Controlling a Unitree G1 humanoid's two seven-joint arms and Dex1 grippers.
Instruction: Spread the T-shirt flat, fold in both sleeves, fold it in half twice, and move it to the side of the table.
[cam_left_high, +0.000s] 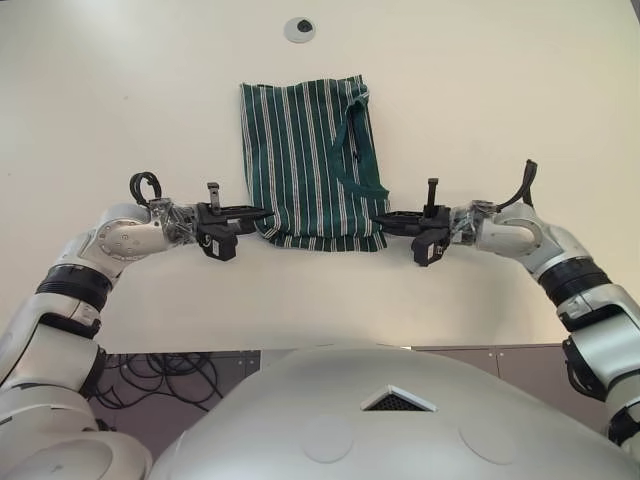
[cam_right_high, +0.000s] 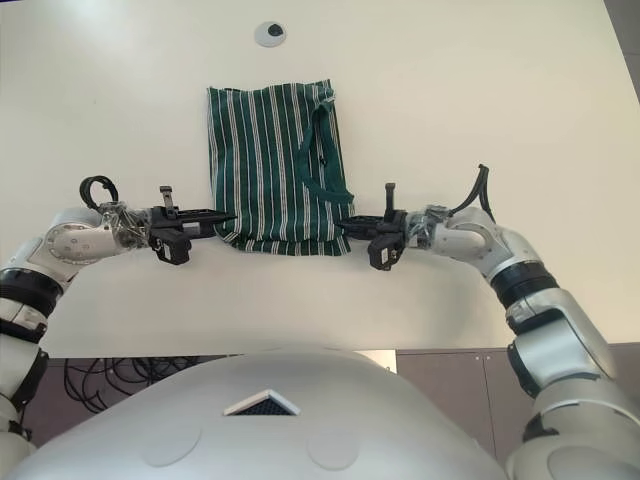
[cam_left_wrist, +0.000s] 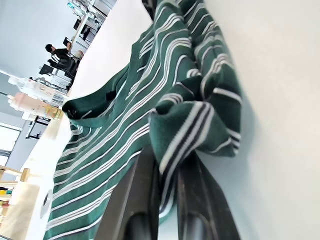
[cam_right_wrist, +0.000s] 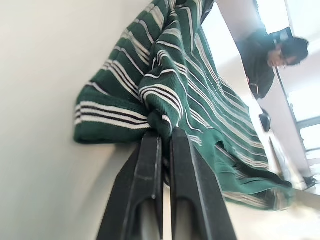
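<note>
Left gripper (cam_left_high: 260, 212) and right gripper (cam_left_high: 387, 220) clamp the near corners of the green white-striped fabric T-shirt (cam_left_high: 300, 150) lying between and beyond them; uneven lifting may slip a corner, skewing the fold

Folded striped T-shirt (cam_right_high: 270, 165) held at its two near corners on a pale table (cam_right_high: 480, 120).

The green, white-striped T-shirt lies as a tall narrow rectangle near the table's middle, with a plain dark green band (cam_right_high: 312, 150) looping down its right part. The left gripper (cam_right_high: 230, 214) meets the near left corner and the right gripper (cam_right_high: 343, 220) the near right corner, each with its black fingers close together and pointing inward along the near hem. A small round grey disc (cam_right_high: 269, 33) sits on the table beyond the shirt, apart from it. Below the table's near edge, dark cables (cam_right_high: 110, 372) lie coiled on the left.
</note>
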